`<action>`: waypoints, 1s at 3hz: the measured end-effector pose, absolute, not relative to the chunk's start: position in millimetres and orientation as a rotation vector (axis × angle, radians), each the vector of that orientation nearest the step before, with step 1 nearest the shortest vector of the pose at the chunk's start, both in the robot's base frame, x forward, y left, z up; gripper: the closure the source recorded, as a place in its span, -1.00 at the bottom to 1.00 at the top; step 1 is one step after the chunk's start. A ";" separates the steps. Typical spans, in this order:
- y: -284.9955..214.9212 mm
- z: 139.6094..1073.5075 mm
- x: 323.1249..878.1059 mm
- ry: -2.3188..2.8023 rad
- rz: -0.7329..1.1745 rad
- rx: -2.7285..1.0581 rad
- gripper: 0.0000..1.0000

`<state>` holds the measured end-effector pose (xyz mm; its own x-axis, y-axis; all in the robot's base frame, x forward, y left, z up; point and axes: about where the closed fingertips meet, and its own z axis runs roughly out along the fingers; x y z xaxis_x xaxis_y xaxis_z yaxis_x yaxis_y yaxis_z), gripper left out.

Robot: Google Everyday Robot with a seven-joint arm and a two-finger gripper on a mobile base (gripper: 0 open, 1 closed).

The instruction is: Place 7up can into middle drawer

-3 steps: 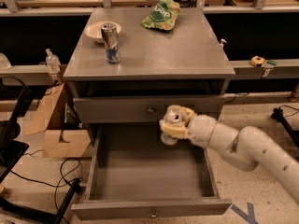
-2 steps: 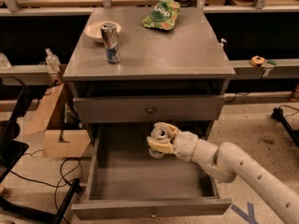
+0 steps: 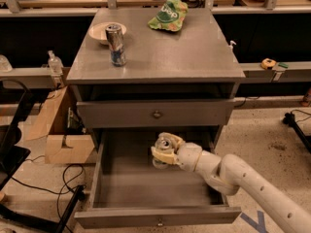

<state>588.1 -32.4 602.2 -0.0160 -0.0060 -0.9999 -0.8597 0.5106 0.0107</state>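
The 7up can, whitish with a silver top, is upright inside the open middle drawer, near the back centre. My gripper is shut on the can, its pale fingers wrapped around the can's body. The white arm reaches in from the lower right over the drawer's right side. I cannot tell whether the can's base touches the drawer floor.
On the cabinet top stand a slim silver-and-blue can, a white bowl behind it, and a green chip bag. The top drawer is closed. A cardboard box and cables lie at the left.
My gripper has carried the can leftward and down, from in front of the top drawer's right part into the open drawer.
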 end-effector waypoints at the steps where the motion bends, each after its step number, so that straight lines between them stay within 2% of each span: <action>1: -19.3 553.6 589.0 1.456 0.863 -0.750 1.00; 3: 28.2 484.4 586.5 1.464 0.866 -0.928 1.00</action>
<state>586.5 28.2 484.4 -0.0465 -0.0746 -0.9961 -0.9088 0.4170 0.0112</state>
